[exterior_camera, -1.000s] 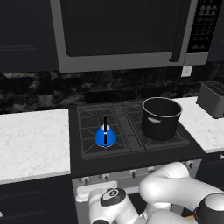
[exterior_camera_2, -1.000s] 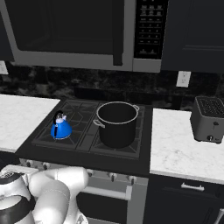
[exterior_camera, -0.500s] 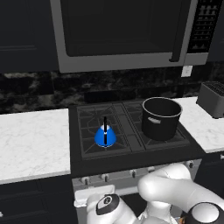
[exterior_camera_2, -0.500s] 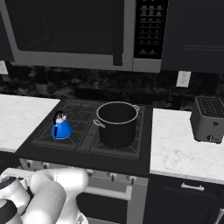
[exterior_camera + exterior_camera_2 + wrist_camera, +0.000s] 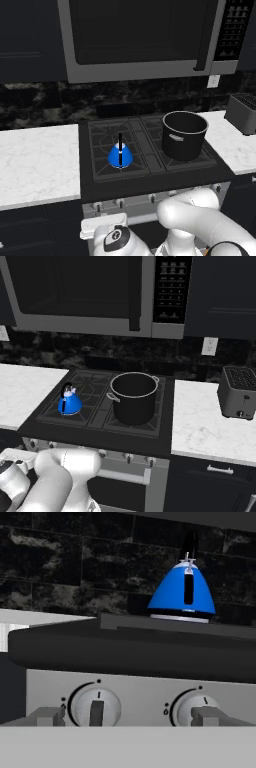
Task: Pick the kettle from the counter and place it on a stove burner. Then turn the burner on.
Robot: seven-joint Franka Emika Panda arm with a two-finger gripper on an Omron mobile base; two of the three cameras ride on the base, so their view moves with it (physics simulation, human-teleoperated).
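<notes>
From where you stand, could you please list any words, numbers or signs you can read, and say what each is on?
No readable words or numbers.
Microwave control panel: rows of pale marks, too small to read.
Stove knobs: a dark pointer line, a dot above and a tiny symbol beside each; no text.
Kettle, pot, toaster: no labels visible.

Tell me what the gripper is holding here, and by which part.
Nothing is held. The gripper is open, facing the stove knobs, while the kettle sits apart on the stove burner.

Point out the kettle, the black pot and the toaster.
kettle (image 5: 120,156): left base view, on its blue dome.
black pot (image 5: 134,401): right base view, on its front wall.
toaster (image 5: 237,394): right base view, on its front face.
</notes>
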